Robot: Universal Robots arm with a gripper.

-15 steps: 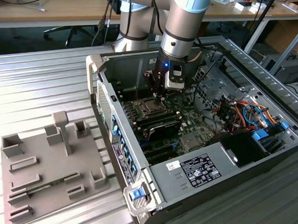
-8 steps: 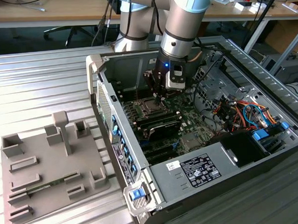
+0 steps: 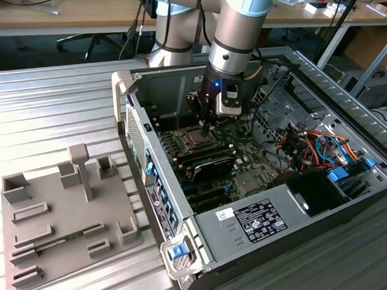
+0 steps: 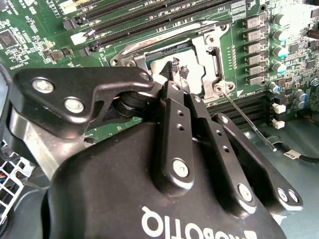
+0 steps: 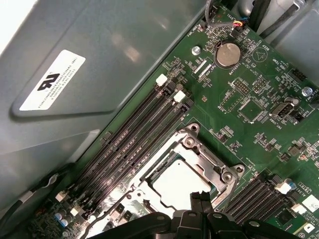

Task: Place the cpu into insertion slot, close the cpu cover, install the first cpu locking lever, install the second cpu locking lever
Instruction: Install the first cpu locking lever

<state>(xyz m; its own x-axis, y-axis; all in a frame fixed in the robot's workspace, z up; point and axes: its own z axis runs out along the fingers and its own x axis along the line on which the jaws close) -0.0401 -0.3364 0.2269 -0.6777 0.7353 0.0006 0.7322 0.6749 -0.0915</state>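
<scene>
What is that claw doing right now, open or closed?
Gripper: closed, fingertips together over the cpu cover, nothing seen between them.

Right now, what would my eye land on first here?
An open computer case lies mid-scene in the exterior view, the gripper reaching down into it. In the first wrist view the silvery cpu sits in its socket, framed by the cpu cover. A grey tray lies at the exterior view's left.

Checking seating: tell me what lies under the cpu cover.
The cpu shows its silvery top through the open middle of the cpu cover. Its edges are hidden under the frame, one corner behind the gripper.
</scene>
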